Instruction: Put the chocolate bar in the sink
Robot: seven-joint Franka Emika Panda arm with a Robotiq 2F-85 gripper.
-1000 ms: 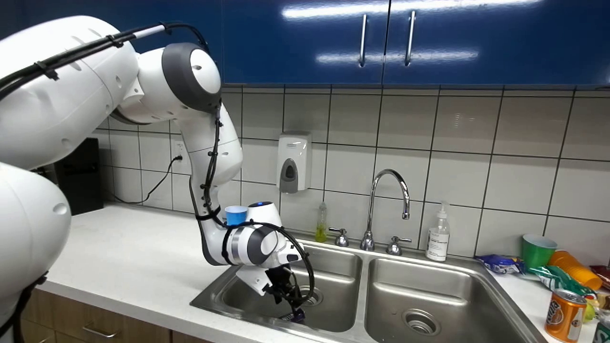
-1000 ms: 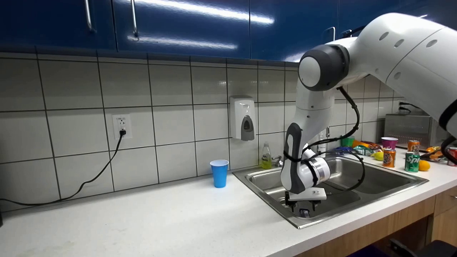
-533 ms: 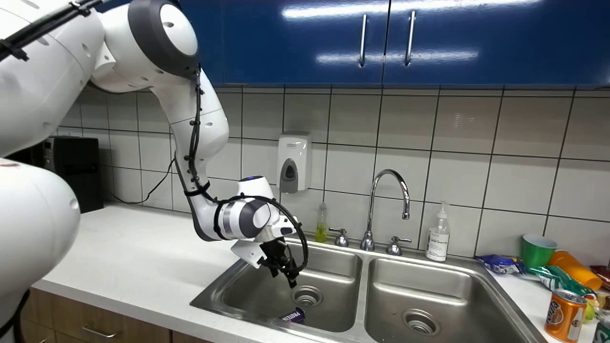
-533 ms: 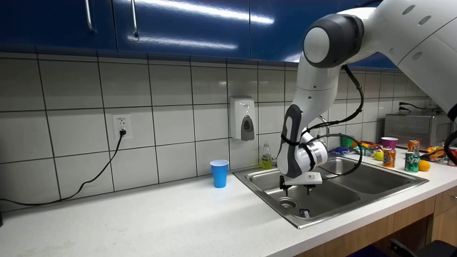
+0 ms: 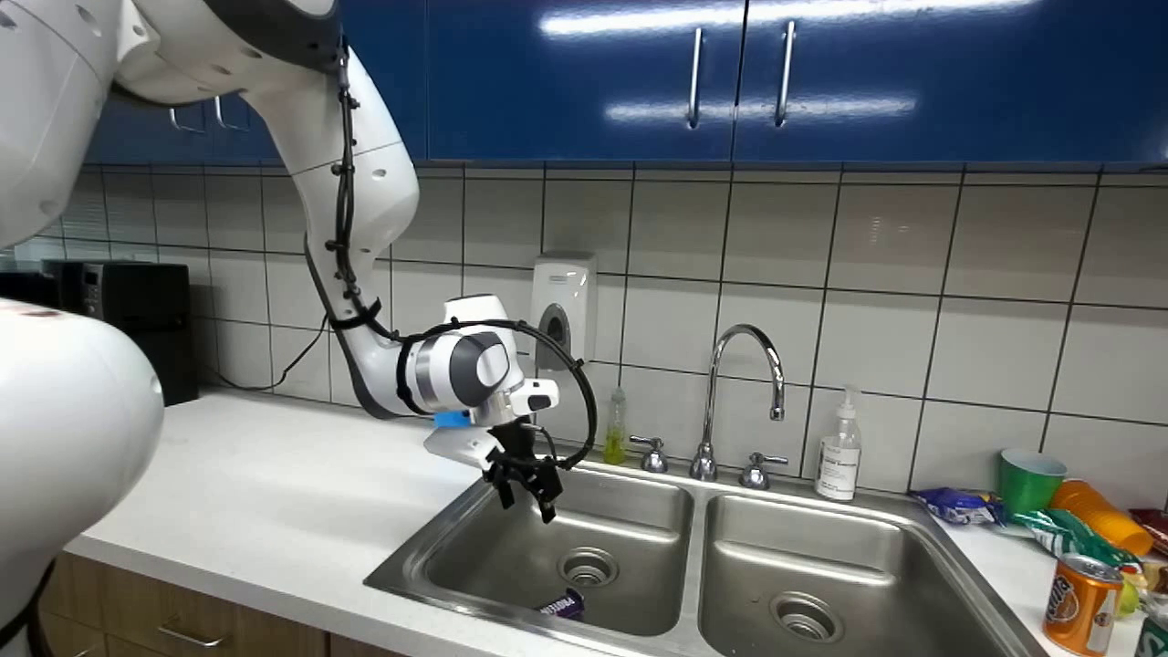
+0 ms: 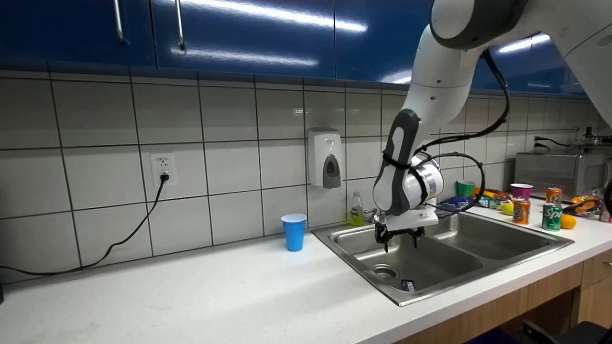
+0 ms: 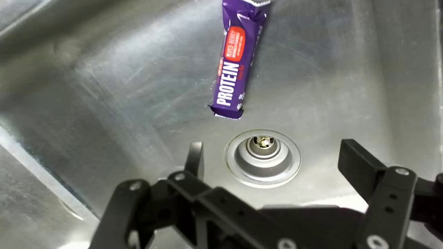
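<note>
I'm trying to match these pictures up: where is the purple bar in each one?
In an exterior view: the purple bar, near the bottom, about mid-width.
In an exterior view: the purple bar, low, right of centre.
Wrist view: the purple bar, upper half, near mid-width.
Shared landmark: the round drain nearest the bar.

Wrist view: bar reads PROTEIN in big white letters, MIXED BERRY smaller on red. PROTEIN also legible on the bar in an exterior view. Green can in an exterior view: "Spr", rest unclear.
</note>
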